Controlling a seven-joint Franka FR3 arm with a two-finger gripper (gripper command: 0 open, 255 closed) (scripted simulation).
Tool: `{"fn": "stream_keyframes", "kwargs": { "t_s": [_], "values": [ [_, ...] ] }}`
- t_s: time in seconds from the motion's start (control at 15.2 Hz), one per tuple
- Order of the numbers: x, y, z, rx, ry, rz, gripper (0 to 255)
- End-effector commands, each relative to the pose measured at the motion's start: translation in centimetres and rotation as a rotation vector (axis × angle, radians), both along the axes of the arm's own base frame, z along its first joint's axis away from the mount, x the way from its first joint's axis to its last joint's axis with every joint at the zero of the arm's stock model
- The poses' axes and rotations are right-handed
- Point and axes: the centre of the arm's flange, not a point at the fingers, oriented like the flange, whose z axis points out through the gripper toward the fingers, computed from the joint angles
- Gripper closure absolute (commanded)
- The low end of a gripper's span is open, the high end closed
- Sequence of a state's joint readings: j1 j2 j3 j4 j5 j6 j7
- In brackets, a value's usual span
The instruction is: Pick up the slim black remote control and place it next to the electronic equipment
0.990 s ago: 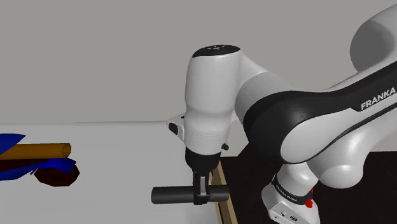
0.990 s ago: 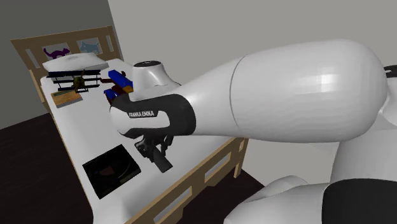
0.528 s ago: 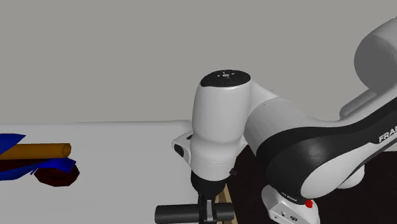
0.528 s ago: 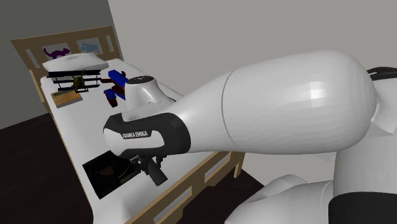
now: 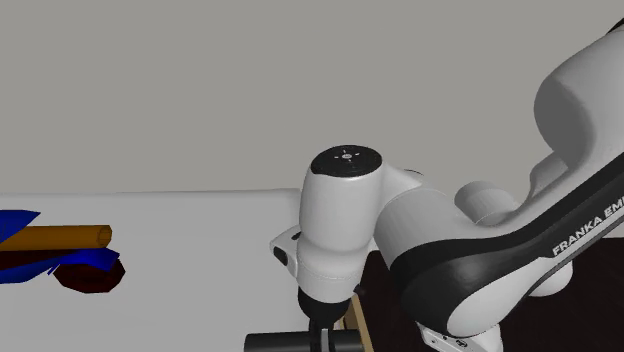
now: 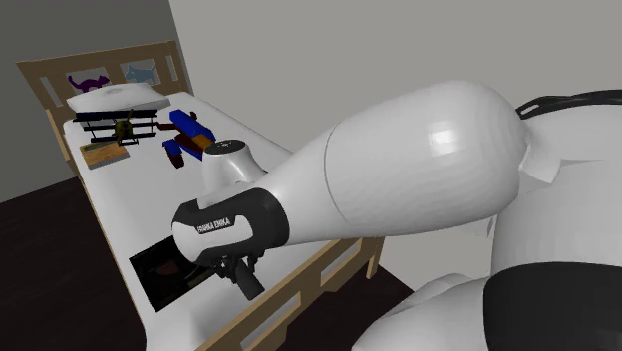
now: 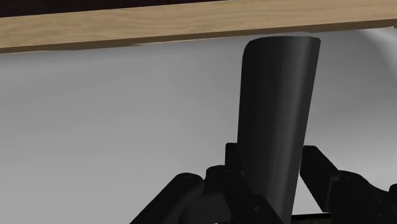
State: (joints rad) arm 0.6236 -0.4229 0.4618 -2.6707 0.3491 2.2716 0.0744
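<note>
The slim black remote (image 7: pixel 273 114) sticks out straight ahead, clasped between my black fingers (image 7: pixel 232 159). My gripper (image 5: pixel 322 340) is shut on its middle at the shoulder view's lower edge, with the remote (image 5: pixel 290 341) lying level just over the white bed top. In the second exterior view the gripper (image 6: pixel 237 269) holds the remote (image 6: pixel 247 283) low over the bed, close beside the flat black electronic equipment (image 6: pixel 164 267) near the bed's foot. My own arm hides part of that equipment.
The bed's wooden footboard runs just beyond the remote's tip. A blue and brown object (image 5: pixel 60 250) lies farther along the bed. A toy biplane (image 6: pixel 120 125), a pillow (image 6: pixel 115 97) and the headboard (image 6: pixel 100 65) stand at the far end.
The arm has bent lower and the gripper has carried the remote down toward the bed, closer to the black equipment. The grip on the remote is unchanged.
</note>
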Motion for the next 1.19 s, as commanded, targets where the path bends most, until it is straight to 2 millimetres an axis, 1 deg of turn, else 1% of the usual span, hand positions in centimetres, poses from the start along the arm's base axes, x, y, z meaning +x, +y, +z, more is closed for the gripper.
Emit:
{"fn": "stream_keyframes", "kwargs": {
  "t_s": [0.0,0.26,0.73,0.79,1.12],
  "values": [
    [-0.1,0.1,-1.1,0.001,0.000,0.000,255],
    [-0.1,0.1,-3.0,0.001,0.000,0.000,255],
    [-0.1,0.1,-3.0,0.001,0.000,0.000,255],
    [-0.1,0.1,-3.0,0.001,0.000,0.000,0],
    [-0.1,0.1,-3.0,0.001,0.000,0.000,0]
  ]
}}
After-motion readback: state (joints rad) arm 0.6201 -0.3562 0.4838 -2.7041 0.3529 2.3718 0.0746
